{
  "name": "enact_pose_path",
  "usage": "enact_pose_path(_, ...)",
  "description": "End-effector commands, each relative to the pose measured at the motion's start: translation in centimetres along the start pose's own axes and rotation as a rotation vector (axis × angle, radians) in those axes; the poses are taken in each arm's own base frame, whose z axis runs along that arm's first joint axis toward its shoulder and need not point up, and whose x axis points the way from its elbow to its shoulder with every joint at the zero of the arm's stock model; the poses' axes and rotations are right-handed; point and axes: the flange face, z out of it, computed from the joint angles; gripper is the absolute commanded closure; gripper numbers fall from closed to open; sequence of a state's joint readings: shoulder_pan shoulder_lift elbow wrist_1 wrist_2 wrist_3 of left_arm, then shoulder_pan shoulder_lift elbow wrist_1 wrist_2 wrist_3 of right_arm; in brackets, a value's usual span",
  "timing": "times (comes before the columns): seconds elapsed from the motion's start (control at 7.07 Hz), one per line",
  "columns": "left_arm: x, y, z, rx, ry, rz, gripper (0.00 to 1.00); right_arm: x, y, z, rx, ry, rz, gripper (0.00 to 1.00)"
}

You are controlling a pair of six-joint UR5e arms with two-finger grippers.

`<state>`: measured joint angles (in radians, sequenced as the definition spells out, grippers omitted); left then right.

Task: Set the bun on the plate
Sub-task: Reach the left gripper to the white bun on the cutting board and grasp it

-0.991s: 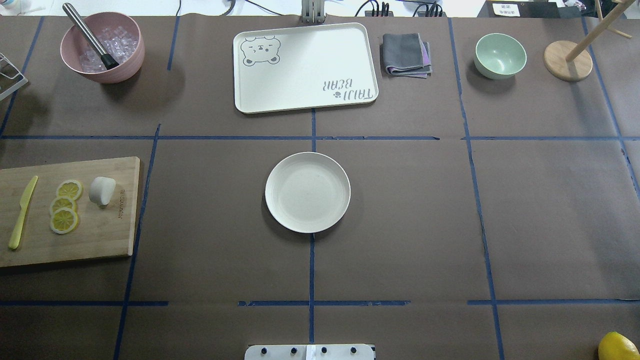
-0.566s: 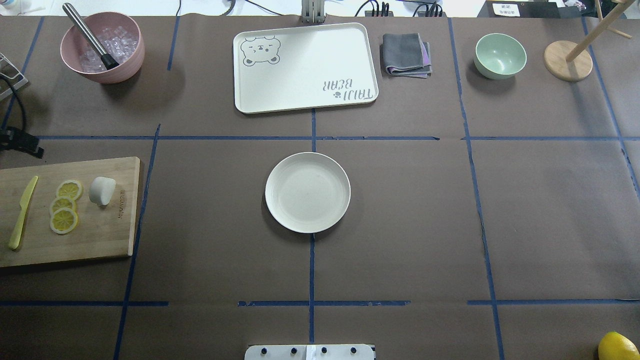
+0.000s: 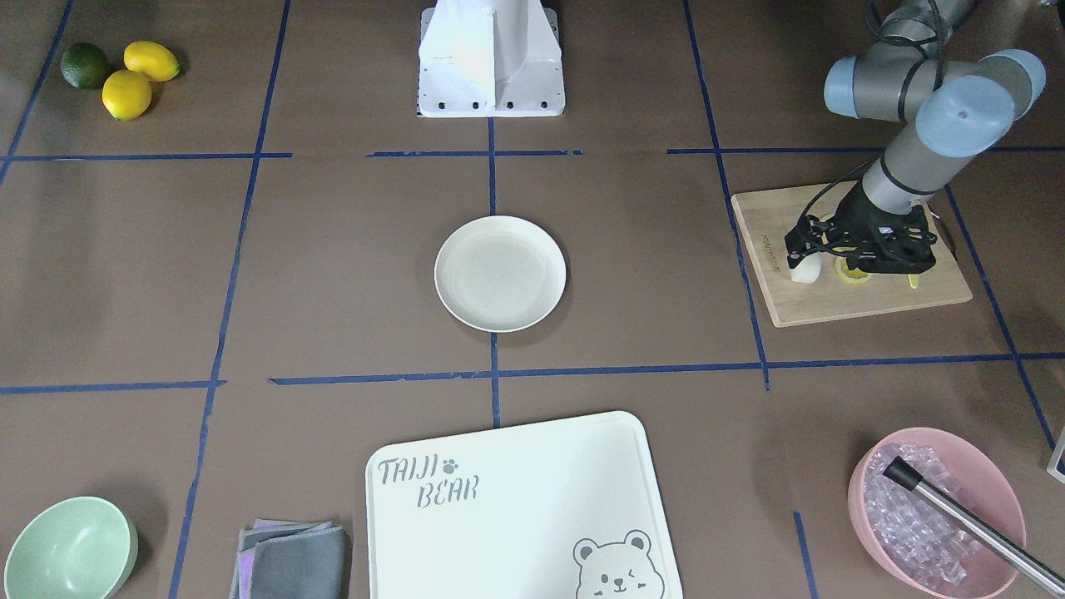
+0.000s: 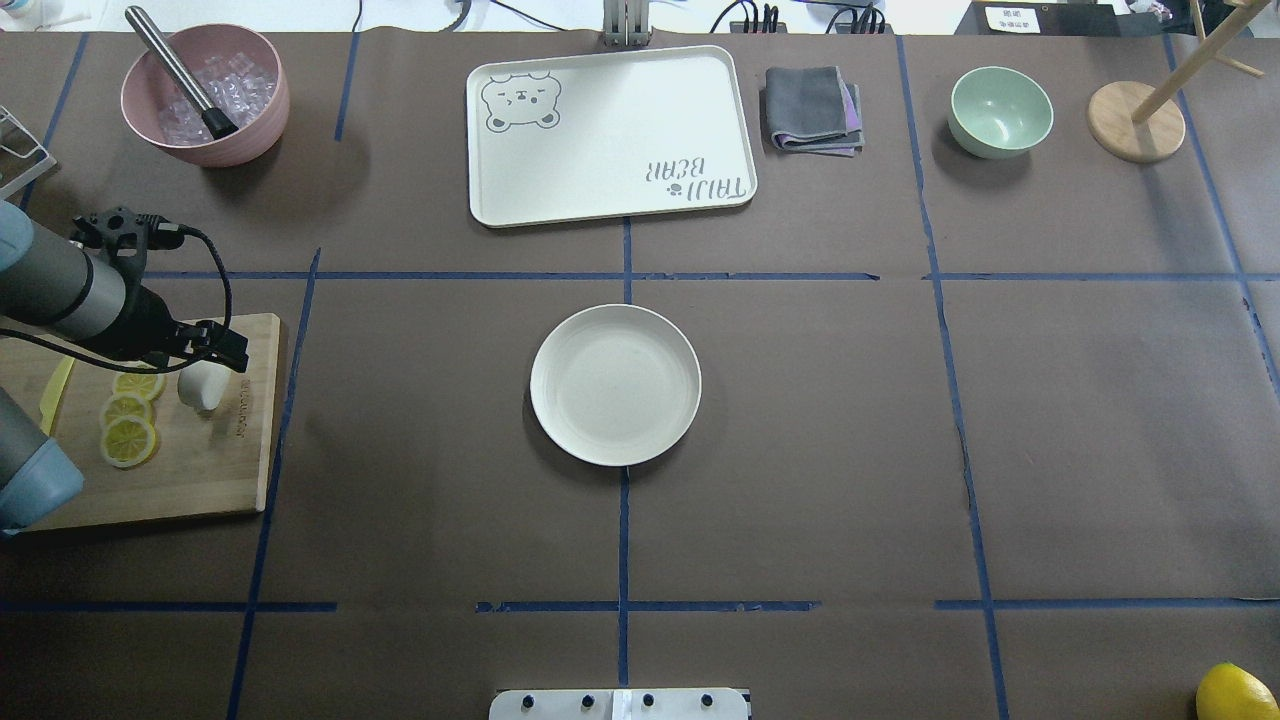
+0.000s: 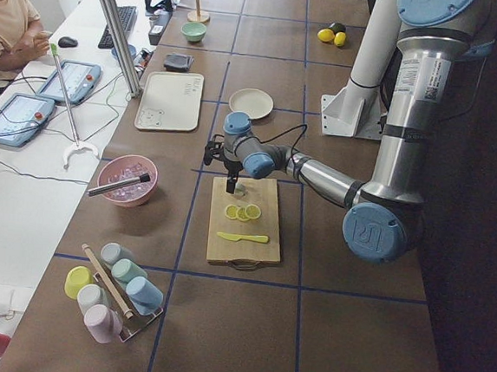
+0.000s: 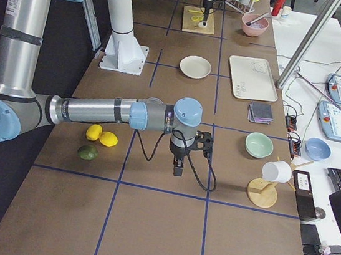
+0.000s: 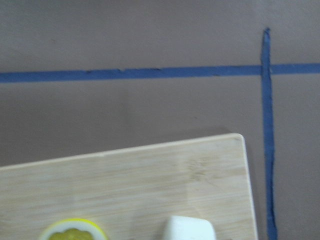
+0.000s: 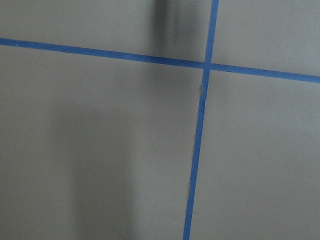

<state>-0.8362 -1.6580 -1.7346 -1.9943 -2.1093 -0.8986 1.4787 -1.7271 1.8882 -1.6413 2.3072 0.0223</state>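
Observation:
The bun (image 4: 203, 388) is a small white lump on the wooden cutting board (image 4: 200, 470) at the table's left, beside the lemon slices; it also shows as the bun (image 3: 805, 268) and at the bottom of the left wrist view as the bun (image 7: 189, 229). The cream plate (image 4: 615, 385) sits bare at the table's middle, far from the bun. My left gripper (image 4: 215, 355) hangs just above the bun's far side, pointing down; I cannot tell its state. My right gripper (image 6: 177, 169) hovers over bare table; I cannot tell its state.
Lemon slices (image 4: 128, 425) and a yellow knife (image 4: 55, 385) share the board. At the back stand a pink bowl (image 4: 205, 95) of ice with a metal tool, a bear tray (image 4: 610, 135), a folded cloth (image 4: 812, 110), a green bowl (image 4: 1000, 112) and a wooden stand (image 4: 1135, 122).
My left arm has swung in from the left edge of the overhead view, and its gripper now hangs over the board at the bun. Bun and plate have not moved.

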Motion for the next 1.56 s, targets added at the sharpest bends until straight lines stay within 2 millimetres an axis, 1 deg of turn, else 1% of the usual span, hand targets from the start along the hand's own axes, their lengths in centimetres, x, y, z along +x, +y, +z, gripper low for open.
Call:
enact_pose_path(0.0,0.0,0.5,0.8,-0.011,-0.011,0.003,0.0,-0.1,-0.1,0.0,0.001,-0.001,0.006,0.0)
enact_pose_path(0.28,0.1,0.8,1.9,0.0,-0.041,0.015,0.01,-0.1,-0.1,0.0,0.001,-0.001,0.004,0.0)
enact_pose_path(0.42,0.1,0.8,2.0,-0.002,-0.042,0.015,0.32,0.0,-0.1,0.0,0.0,-0.001,0.005,0.0)
enact_pose_path(0.57,0.2,0.7,1.9,0.0,-0.041,0.014,0.57,-0.1,-0.1,0.0,0.001,-0.001,0.004,0.0)
enact_pose_path(0.71,0.1,0.7,1.9,-0.001,-0.042,0.013,0.71,-0.1,-0.1,0.0,0.001,-0.003,0.004,0.0)
enact_pose_path(0.85,0.2,0.8,1.8,0.001,-0.04,0.014,0.75,-0.1,-0.1,0.0,0.001,-0.003,0.004,0.0)
enact_pose_path(0.99,0.4,0.8,1.6,0.004,-0.036,0.017,0.76,-0.1,-0.1,0.0,0.001,-0.005,0.004,0.0)
enact_pose_path(1.13,1.4,0.6,0.6,0.018,-0.017,0.017,0.76,-0.1,-0.1,-0.1,0.002,-0.003,0.003,0.0)
enact_pose_path(1.27,3.6,0.1,-0.9,0.042,0.015,0.036,0.76,-0.1,-0.1,-0.1,0.002,-0.003,0.003,0.0)
enact_pose_path(1.42,6.8,-1.4,-2.0,0.056,0.037,0.001,0.76,-0.1,-0.1,-0.1,0.002,-0.005,0.003,0.0)
